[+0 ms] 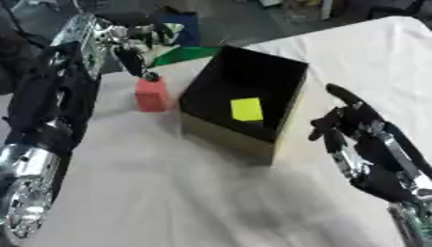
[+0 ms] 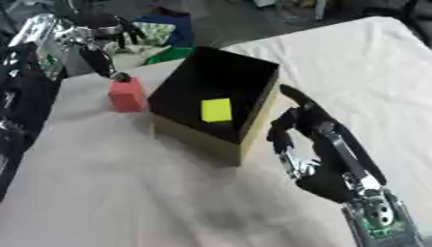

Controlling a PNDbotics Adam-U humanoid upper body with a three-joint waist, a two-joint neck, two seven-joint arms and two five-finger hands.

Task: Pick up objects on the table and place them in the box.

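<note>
- The box [image 1: 245,103], black inside with tan outer walls, stands mid-table on the white cloth [image 1: 168,193]; bare cloth spreads wide in front of it and to its right.
- 1 yellow block [image 1: 246,109] lies on the box floor.
- The red block [image 1: 152,95] stands just left of the box, near the table's far-left edge.
- The left hand [image 1: 135,55] reaches down, fingers extended, a fingertip above the red block's top.
- The right hand [image 2: 308,130] rests right of the box, fingers relaxed, holding nothing.
</note>
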